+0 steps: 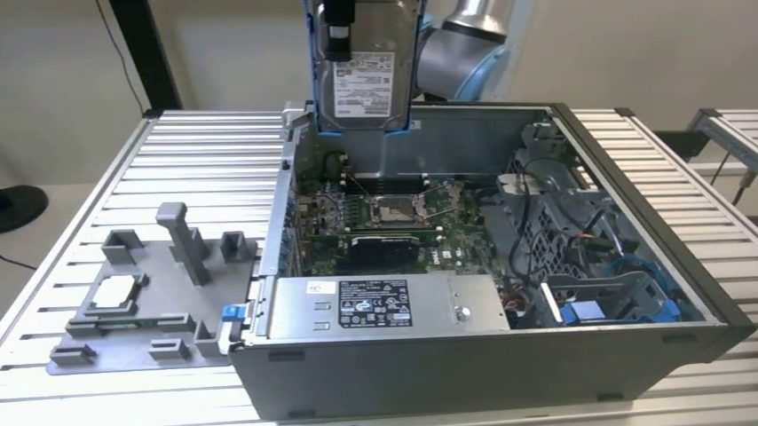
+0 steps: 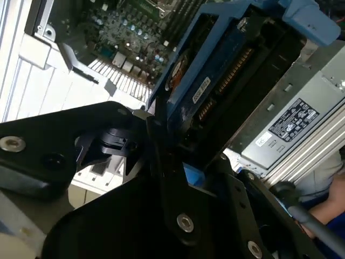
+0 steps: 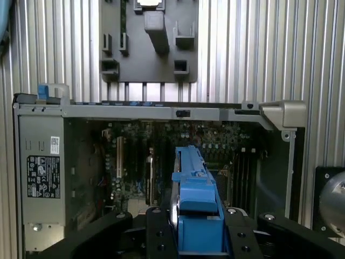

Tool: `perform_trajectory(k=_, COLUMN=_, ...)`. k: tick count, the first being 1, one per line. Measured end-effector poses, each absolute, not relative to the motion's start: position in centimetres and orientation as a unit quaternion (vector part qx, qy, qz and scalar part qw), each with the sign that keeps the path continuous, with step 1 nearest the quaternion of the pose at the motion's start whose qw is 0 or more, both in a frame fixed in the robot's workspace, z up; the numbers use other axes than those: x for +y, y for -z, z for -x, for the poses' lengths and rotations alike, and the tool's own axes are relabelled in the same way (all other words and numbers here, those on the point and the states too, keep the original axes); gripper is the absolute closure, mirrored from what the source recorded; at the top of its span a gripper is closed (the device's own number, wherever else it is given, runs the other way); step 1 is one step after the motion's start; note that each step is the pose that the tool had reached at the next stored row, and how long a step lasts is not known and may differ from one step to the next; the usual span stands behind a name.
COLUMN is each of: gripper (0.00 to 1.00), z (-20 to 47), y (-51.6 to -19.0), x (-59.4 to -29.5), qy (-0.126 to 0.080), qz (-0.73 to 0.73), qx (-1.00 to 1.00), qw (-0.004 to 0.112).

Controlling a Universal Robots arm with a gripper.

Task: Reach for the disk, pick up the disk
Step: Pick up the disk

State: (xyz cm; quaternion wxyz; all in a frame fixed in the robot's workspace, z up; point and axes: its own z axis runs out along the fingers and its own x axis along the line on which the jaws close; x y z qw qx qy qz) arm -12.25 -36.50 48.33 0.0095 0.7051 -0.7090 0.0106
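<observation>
One disk is held up high in the air, over the far edge of the open computer case. It is gripped tight on both sides by the black gripper.

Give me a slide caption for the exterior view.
The claw holds the disk upright over the open case, grey fixture alongside on the slatted table.

arm reaching down from above | gripper pointing downward, clamping the disk on both faces, holding it upright, aloft
</observation>
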Motion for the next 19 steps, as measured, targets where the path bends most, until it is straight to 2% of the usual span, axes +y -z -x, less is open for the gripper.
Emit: perform_trajectory(k=19, gripper=1.0, z=3.9, y=-48.3, x=-36.5, qy=-0.011, qz=-0.705, qx=-0.709, qw=0.01)
